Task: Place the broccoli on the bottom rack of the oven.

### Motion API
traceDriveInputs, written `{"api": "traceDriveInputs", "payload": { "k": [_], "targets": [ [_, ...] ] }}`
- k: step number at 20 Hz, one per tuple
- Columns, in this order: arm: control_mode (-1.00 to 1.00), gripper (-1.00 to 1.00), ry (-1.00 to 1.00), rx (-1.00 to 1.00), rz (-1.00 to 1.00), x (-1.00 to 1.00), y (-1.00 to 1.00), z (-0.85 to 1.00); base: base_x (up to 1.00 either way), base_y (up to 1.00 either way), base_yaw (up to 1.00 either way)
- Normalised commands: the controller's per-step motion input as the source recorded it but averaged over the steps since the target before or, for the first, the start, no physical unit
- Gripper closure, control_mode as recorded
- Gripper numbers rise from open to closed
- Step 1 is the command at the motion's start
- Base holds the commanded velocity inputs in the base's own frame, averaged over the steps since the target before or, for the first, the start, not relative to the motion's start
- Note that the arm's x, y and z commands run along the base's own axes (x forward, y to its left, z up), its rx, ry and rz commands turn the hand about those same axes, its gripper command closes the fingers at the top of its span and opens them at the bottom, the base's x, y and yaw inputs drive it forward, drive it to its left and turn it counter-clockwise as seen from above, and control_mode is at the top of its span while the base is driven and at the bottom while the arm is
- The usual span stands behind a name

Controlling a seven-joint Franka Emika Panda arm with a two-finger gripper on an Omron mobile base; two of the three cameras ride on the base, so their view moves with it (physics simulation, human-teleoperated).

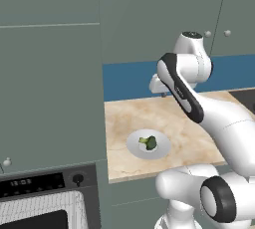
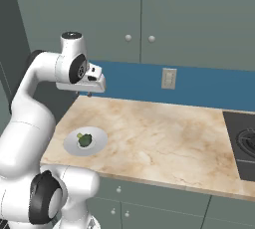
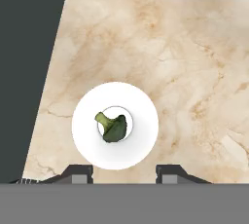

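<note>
Marbled worktop [image 2: 164, 138] carrying plate [image 3: 141, 106], broccoli [image 3: 113, 126] at centre. Claw [image 3: 124, 171] hovering high, spread open, at 6 o'clock from broccoli.

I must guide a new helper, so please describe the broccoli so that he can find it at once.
Look at the marble counter under the blue wall strip. Near its left end lies a round white plate. The broccoli is the small green lumpy floret at its middle, the only green thing there.
</note>
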Motion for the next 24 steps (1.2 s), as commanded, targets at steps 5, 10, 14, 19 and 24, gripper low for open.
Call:
{"api": "traceDriveInputs", "payload": {
  "k": [5, 10, 14, 19, 24],
  "targets": [
    [-1.0, -1.0, 0.03, 0.0, 0.0, -0.07, 0.01, -0.26, 0.0, 0.0, 0.0],
    [-1.0, -1.0, 0.11, 0.0, 0.0, -0.02, 0.17, -0.58, 0.0, 0.0, 0.0],
    [-1.0, -1.0, 0.09, 0.0, 0.0, 0.0, 0.16, -0.64, 0.0, 0.0, 0.0],
    [-1.0, -1.0, 0.06, 0.0, 0.0, 0.02, 0.21, -0.81, 0.0, 0.0, 0.0],
    [-1.0, -1.0, 0.05, 0.0, 0.0, 0.21, 0.22, -0.82, 0.0, 0.0, 0.0]
  ]
}}
